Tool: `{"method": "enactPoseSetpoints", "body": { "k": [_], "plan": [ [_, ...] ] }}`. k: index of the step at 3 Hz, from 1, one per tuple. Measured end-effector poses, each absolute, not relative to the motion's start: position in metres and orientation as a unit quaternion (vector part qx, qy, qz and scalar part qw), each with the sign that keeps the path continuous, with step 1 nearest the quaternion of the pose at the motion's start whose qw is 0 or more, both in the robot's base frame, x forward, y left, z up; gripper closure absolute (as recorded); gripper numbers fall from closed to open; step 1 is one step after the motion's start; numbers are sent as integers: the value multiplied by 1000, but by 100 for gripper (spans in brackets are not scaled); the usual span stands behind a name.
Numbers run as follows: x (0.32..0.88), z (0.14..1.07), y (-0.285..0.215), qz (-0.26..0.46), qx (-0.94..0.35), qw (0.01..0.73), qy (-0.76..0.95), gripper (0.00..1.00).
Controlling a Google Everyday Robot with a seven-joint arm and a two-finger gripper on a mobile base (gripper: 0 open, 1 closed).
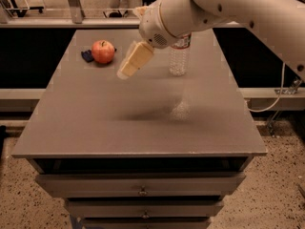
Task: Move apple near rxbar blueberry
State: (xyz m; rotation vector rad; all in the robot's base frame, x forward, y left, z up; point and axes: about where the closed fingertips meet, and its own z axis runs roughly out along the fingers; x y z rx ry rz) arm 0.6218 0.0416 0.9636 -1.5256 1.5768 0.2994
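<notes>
The red-orange apple (pixel 103 51) rests on the far left of the grey table (pixel 143 128). The dark navy rxbar blueberry (pixel 87 56) lies flat against the apple's left side, touching it or nearly so, and partly hidden behind it. My gripper (pixel 125 73) hangs above the table to the right of the apple, about an apple's width away and a little nearer the front. It points down and to the left, and nothing is in it.
A clear plastic water bottle (pixel 178 56) stands upright at the back middle, right of the gripper and partly behind my arm (pixel 228 8). Drawers (pixel 142 191) sit under the table top. A rail and dark gap run behind the table.
</notes>
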Motion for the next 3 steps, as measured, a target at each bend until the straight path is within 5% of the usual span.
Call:
{"method": "enactPoseSetpoints", "body": {
  "k": [3],
  "plan": [
    [498,932,-33,220,-562,540,587,0]
  ]
}}
